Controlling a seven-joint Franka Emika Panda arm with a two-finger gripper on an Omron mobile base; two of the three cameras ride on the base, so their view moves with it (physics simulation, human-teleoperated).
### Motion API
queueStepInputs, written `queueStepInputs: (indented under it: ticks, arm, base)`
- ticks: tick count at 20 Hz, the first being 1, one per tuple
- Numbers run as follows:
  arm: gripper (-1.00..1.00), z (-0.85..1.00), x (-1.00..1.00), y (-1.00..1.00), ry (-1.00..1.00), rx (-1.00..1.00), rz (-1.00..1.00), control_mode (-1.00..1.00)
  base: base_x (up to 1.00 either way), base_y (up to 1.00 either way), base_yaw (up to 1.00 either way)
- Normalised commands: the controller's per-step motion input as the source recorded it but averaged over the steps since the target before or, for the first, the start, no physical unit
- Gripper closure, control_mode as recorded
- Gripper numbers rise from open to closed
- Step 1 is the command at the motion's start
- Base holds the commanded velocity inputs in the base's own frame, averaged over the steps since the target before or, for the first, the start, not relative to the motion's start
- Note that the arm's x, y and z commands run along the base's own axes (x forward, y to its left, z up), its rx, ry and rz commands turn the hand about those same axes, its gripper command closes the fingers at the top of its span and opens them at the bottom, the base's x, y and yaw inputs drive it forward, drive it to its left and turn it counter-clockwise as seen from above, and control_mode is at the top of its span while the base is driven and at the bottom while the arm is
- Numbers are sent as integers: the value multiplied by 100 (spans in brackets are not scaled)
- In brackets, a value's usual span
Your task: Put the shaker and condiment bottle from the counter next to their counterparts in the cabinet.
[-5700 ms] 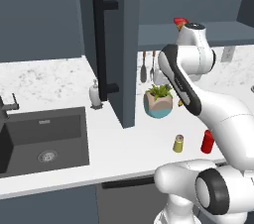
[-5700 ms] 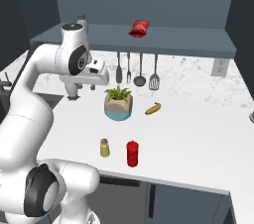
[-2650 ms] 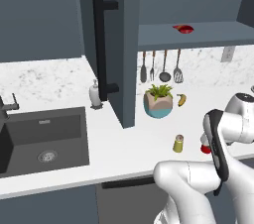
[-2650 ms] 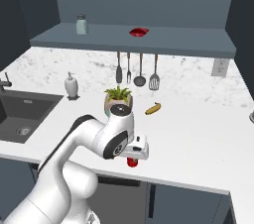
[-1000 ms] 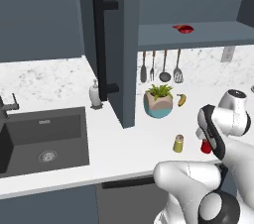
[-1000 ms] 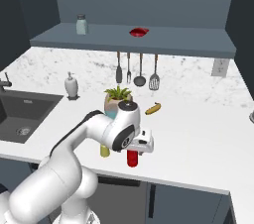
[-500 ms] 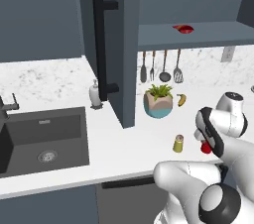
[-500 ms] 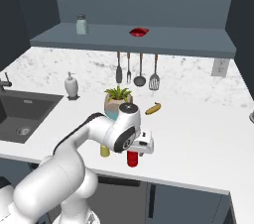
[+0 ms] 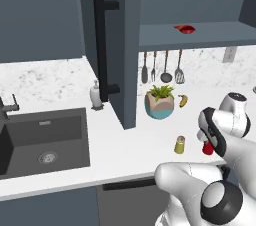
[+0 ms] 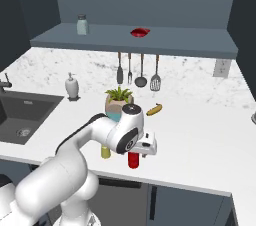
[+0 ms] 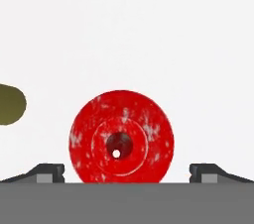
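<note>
- Two dark fingertips (image 11: 49, 172) of our gripper (image 11: 126, 173) stand spread fully wide, one on either side of the condiment bottle (image 11: 121, 136), closed on nothing.
- We look straight down on the bottle's red nozzle top; it stands upright on the white bench (image 10: 200, 135), near the front edge.
- Just beside it stands the shaker (image 9: 180, 144).
- Beyond them sit a potted plant (image 10: 118, 101) and a banana (image 10: 154, 109), under the open cabinet (image 10: 150, 40) shelf.

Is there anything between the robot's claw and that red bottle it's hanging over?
Nothing visible. The open gripper sits directly above the condiment bottle, one fingertip on each side, with bare counter around it. The shaker stands off to one side.
</note>
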Motion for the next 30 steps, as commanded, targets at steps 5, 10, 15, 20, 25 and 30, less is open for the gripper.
queueStepInputs:
  ticks: [5,10,15,20,25,30]
  arm:
    - [-100,-9,32,0,0,0,-1,-100]
    - [-100,-1,3,0,0,0,0,-100]
    - [-100,0,0,0,0,0,0,-100]
    - [-100,0,0,0,0,0,0,-100]
    - [100,0,0,0,0,0,0,-100]
    - [100,0,0,-3,0,0,0,-100]
  base:
    - [0,0,0]
    - [0,0,0]
    - [0,0,0]
    - [0,0,0]
    - [0,0,0]
    - [0,0,0]
